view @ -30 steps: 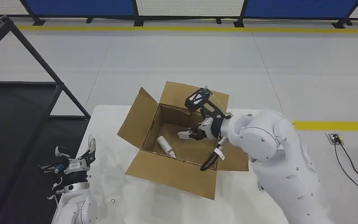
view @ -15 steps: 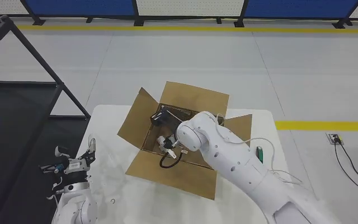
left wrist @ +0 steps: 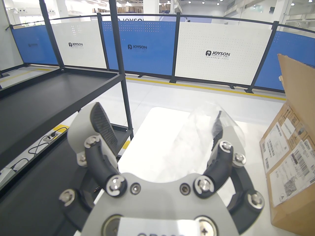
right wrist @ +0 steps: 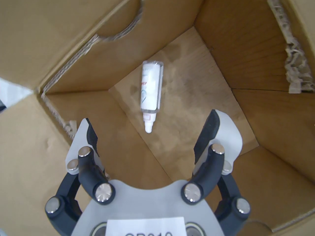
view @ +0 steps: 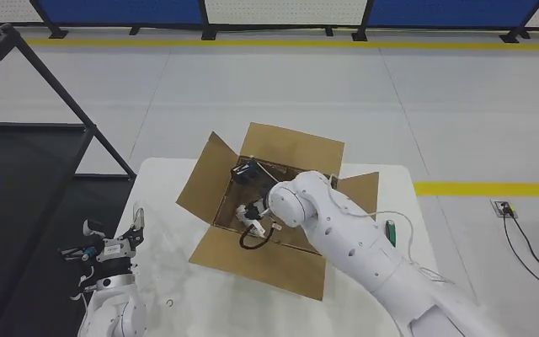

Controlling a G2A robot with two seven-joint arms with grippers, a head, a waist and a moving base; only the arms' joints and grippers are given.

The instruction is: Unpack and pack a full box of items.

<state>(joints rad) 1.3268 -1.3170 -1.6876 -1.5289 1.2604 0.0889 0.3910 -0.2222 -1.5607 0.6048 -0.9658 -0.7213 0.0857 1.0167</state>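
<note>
One white bottle (right wrist: 150, 92) lies flat on the floor of the open cardboard box (right wrist: 246, 62), its label's red print too small to read; the right gripper (right wrist: 150, 120) hangs above it, jaws wide and empty. Left gripper (left wrist: 157, 111), jaws likewise wide, sits at the edge of the table (view: 168, 278); white shipping labels (left wrist: 290, 170) are stuck on the box's outer wall.

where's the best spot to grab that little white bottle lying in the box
Grip the bottle across its wide body, coming straight down through the open box top: it lies flat on the floor, and its nozzle looks too thin.
</note>
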